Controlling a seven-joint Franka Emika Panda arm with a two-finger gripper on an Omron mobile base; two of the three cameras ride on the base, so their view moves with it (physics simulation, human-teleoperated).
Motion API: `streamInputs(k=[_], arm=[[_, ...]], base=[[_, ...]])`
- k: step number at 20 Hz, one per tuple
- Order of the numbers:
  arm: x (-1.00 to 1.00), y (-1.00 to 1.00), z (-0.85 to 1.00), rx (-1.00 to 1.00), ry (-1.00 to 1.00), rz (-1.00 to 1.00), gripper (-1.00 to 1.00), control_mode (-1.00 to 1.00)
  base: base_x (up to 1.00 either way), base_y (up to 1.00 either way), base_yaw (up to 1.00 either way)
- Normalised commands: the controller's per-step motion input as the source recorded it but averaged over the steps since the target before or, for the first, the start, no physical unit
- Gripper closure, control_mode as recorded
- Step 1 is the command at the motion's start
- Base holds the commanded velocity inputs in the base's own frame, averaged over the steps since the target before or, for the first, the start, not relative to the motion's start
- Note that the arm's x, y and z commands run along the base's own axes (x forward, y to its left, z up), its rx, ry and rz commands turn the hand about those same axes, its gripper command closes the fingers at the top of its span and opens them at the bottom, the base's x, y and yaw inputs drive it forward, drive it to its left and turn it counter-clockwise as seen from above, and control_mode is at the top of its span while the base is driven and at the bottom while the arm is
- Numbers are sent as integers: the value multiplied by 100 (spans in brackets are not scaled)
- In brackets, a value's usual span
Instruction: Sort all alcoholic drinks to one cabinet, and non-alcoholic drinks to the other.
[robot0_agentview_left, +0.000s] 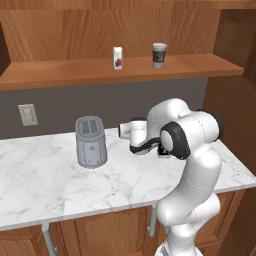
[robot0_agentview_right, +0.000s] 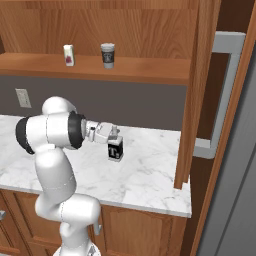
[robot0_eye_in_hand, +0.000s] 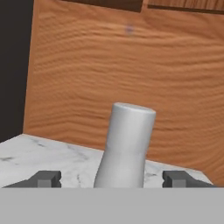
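Observation:
A clear squarish bottle with a black label (robot0_agentview_right: 115, 149), an alcoholic drink, stands upright on the marble counter (robot0_agentview_right: 145, 170) near the wooden side panel. My gripper (robot0_agentview_right: 113, 134) reaches level at its neck. In the hand view the bottle's pale neck (robot0_eye_in_hand: 127, 140) rises between my gripper (robot0_eye_in_hand: 113, 178), whose fingertips (robot0_eye_in_hand: 46, 178) stand wide on either side with gaps to the neck, so it is open. Two non-alcoholic drinks stand on the open wooden shelf above: a paper coffee cup (robot0_agentview_left: 159, 55) (robot0_agentview_right: 107, 55) and a small white carton (robot0_agentview_left: 117, 58) (robot0_agentview_right: 68, 55).
A grey toaster (robot0_agentview_left: 91, 142) stands on the counter left of the arm. A wall outlet (robot0_agentview_left: 28, 115) sits on the grey backsplash. The wooden side panel (robot0_agentview_right: 192, 100) rises close to the right of the bottle, with a grey handle (robot0_agentview_right: 225, 95) beyond it.

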Motion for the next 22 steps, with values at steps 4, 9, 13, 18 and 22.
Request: streamInputs(k=[4,9,13,18,22], arm=[[-3,0,1,0,0,0,100,-100],[-35,0,36,0,-1,0,100,-100],[-60,0,77,0,-4,8,100,-100],[-65,0,74,0,-1,15,100,-100],[-62,0,64,2,0,19,100,-100]], base=[[0,0,0],[0,0,0],[0,0,0],[0,0,0],[0,0,0]])
